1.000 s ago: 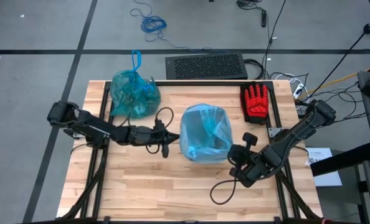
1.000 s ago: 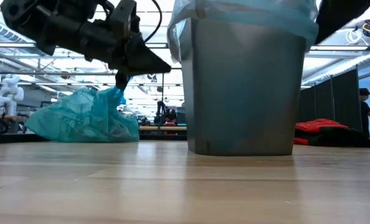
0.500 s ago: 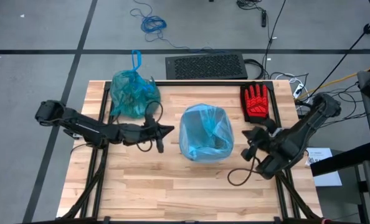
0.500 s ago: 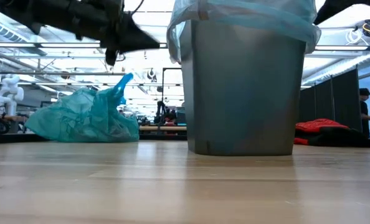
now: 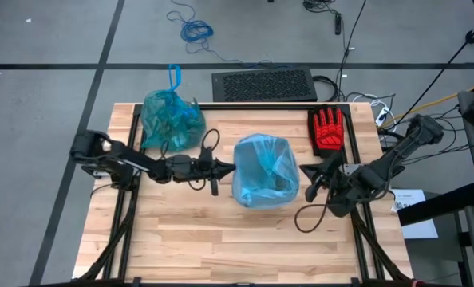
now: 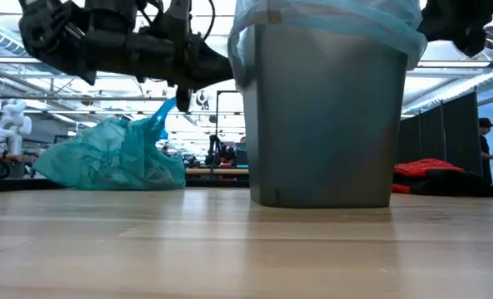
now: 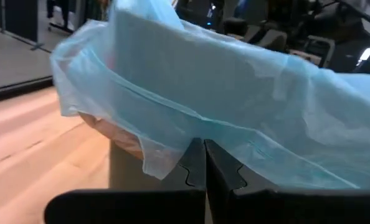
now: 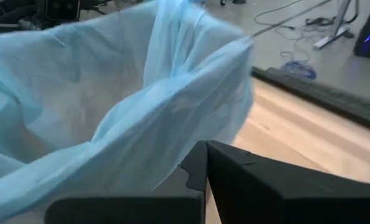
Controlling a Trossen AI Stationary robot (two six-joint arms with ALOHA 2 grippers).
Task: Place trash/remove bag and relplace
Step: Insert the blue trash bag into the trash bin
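Observation:
A grey bin (image 5: 265, 182) stands mid-table, lined with a pale sky-blue bag (image 5: 262, 159) folded over its rim. The teal-green bag (image 5: 171, 119), knotted shut, rests on the table's far left part. No loose trash shows. My left gripper (image 5: 231, 168) is shut and points level at the bin's left rim. My right gripper (image 5: 303, 171) is shut at the bin's right rim. In the wrist views each pair of shut fingertips, left (image 7: 203, 144) and right (image 8: 203, 146), stands just before the liner's overhang. My left gripper has its shut tips level at the sky-blue liner's folded-over edge (image 7: 172, 149) on the bin's left side; I cannot tell whether they touch it. My right gripper has its shut tips at the liner's overhang (image 8: 172, 149) on the bin's right side; whether they touch, I cannot tell.
A red glove (image 5: 328, 130) lies on the table's far right part. A dark keyboard-like panel (image 5: 262, 84) sits beyond the far edge. Cables loop under both arms. Bare wood stretches along the near side (image 5: 237, 247).
My left gripper turned slightly, rose a little, and barely moved sideways by the bin's left rim. My right gripper rose from the near right and moved to the bin's right rim, turning toward it. The bin and both bags stayed put.

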